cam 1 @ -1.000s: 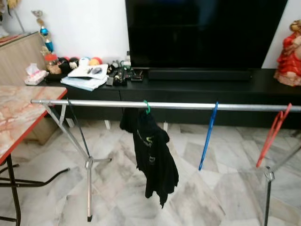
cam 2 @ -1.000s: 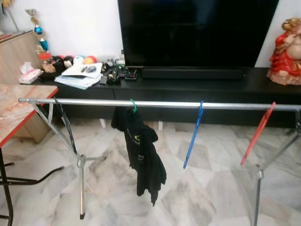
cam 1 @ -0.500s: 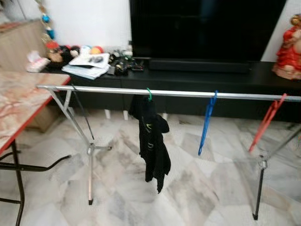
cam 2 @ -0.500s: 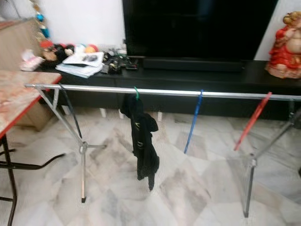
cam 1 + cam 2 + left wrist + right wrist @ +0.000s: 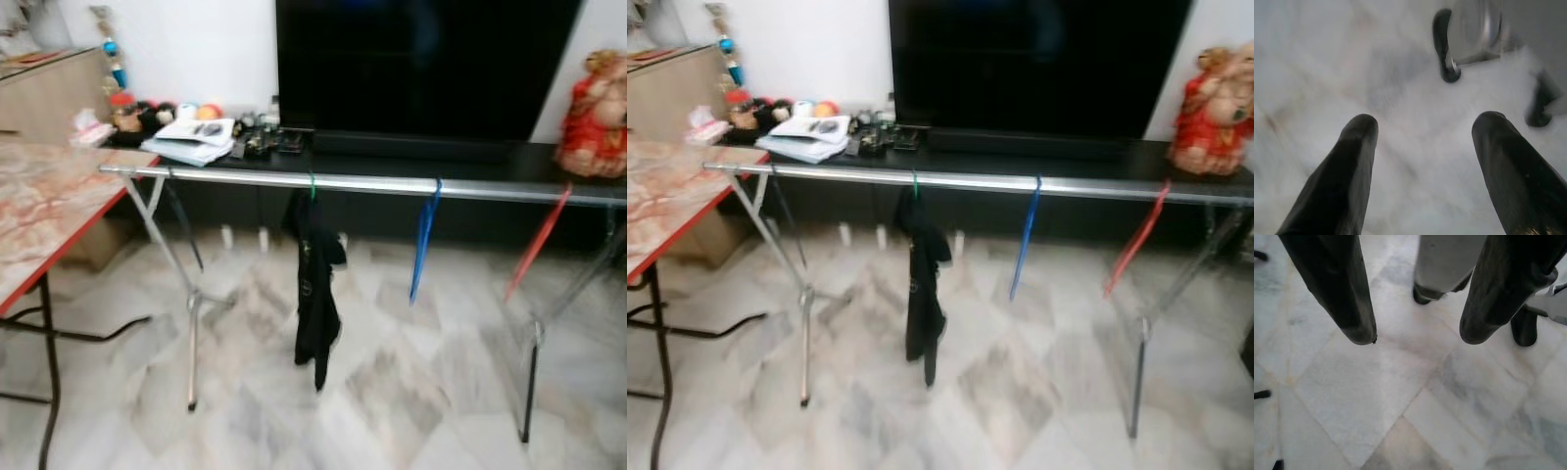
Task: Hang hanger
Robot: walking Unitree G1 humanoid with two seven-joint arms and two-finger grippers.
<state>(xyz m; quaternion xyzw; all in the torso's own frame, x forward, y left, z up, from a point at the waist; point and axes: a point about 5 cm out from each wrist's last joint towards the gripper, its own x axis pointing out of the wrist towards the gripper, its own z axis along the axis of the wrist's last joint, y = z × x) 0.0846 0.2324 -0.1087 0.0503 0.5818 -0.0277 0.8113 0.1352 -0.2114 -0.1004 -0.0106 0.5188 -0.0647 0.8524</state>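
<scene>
Rail point(image 5: 372, 183) of the drying rack runs level across the view, in front of the black TV console point(image 5: 470, 162). Green hanger point(image 5: 312, 186) is hooked over the rail left of centre, carrying a black garment point(image 5: 315, 284) that hangs straight down clear of the marble floor point(image 5: 392, 392); hook over the bar is what keeps it there. Blue hanger point(image 5: 424, 240) and red hanger point(image 5: 537, 245) hang bare further right, edge-on to the camera, well apart from each other.

Left gripper point(image 5: 1420, 147): jaws spread, nothing between them, pointing down at the floor. Right gripper point(image 5: 1418, 335): jaws likewise apart and empty, aimed at the floor. Both arms hang low, so neither is positioned for work on the rail.

Judgement: garment hanger sits on the rail, task looks done. Bench point(image 5: 39, 215) with marbled top at left plays no part
</scene>
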